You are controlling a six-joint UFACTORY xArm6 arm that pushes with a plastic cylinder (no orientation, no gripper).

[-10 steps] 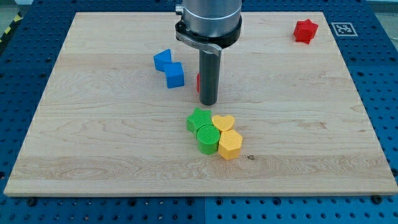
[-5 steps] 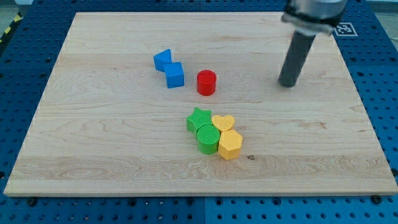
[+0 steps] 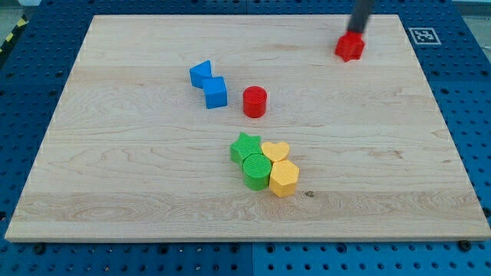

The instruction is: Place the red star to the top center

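Note:
The red star [image 3: 349,47] lies near the view's top right on the wooden board [image 3: 115,176]. My tip [image 3: 357,32] touches the star's upper right side; the rod leans up out of the top of the view.
A red cylinder [image 3: 255,101] stands near the board's middle. Two blue blocks [image 3: 201,74] [image 3: 215,92] lie to its left. Below the middle sits a cluster: green star [image 3: 245,146], green cylinder [image 3: 256,171], yellow heart [image 3: 275,150], yellow hexagon [image 3: 284,178].
The rod swung from beside the red cylinder to the top right. The red star has slid left and slightly down from its earlier spot near the right edge.

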